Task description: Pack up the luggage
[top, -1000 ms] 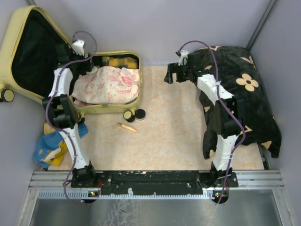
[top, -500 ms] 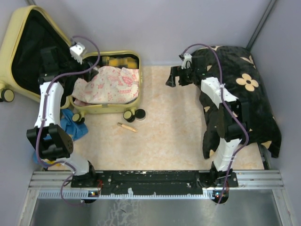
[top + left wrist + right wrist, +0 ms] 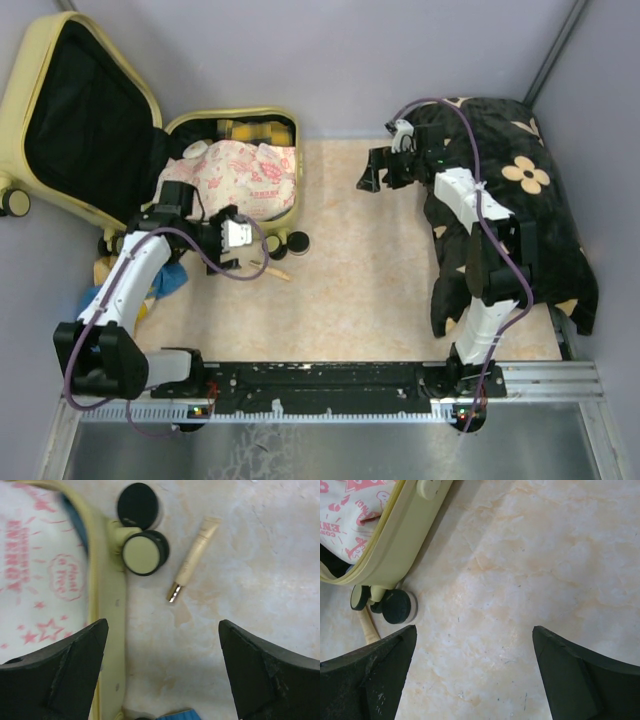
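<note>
Left gripper (image 3: 235, 240) above the small tube, both grippers wide open and holding nothing

The luggage (image 3: 296, 180) lies open at the far left of the table, its lid leaning back and one white-and-pink printed cloth (image 3: 245, 175) filling the base. One cream tube (image 3: 270, 270) lies on the table just near of the wheel and the black-lidded round jar at the near right corner of the luggage, a little to the right of the left gripper. Its long axis runs mostly left to right, slightly tilted. In the left wrist view it sits ahead, between the spread fingers (image 3: 80, 665). The right gripper (image 3: 378, 172) hangs well apart, at the far middle beside the one black flowered cloth (image 3: 520, 200), so I judge the left arm is the one to take the tube
</note>
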Motion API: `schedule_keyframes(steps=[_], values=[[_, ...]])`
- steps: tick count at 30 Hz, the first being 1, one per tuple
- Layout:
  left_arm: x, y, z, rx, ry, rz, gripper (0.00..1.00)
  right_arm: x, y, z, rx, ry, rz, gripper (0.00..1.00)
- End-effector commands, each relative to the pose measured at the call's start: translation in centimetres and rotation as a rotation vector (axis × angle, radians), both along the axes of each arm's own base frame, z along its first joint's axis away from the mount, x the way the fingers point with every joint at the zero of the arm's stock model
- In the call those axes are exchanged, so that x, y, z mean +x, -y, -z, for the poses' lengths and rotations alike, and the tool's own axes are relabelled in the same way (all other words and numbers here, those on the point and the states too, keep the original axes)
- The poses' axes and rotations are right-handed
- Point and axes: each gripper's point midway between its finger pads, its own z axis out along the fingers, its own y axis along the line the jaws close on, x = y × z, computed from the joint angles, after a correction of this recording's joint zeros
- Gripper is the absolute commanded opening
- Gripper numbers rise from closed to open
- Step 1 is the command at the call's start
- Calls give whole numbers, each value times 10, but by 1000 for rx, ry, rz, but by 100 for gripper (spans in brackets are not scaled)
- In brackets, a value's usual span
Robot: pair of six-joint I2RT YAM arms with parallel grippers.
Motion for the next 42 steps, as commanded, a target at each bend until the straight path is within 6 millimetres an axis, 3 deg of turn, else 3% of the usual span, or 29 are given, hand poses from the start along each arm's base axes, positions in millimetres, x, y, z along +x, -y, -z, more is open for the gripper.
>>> schedule_keyframes(steps=[1,10,14,20,26,30,33,37,40,42], values=[[-21,10,40,137,2,200,96,-11,-2,-29,26,60,-50,99],[-9,48,91,204,-106,348,78,-14,11,-27,11,44,-19,99],[-3,51,118,248,-165,371,60,-14,18,-27,3,37,4,99],[14,52,144,294,-137,356,51,-16,23,-27,6,37,21,99],[0,51,152,325,-152,384,36,-16,24,-27,3,38,29,99],[-20,45,146,337,-161,397,27,-15,21,-25,11,32,22,99],[-37,40,130,330,-183,396,23,-14,20,-24,24,24,15,99],[-30,54,68,214,-164,283,21,-11,18,-25,33,25,8,99],[-3,67,15,80,-127,149,20,-8,16,-24,42,20,6,99],[19,67,-9,35,-105,56,21,-7,15,-21,47,13,5,99]])
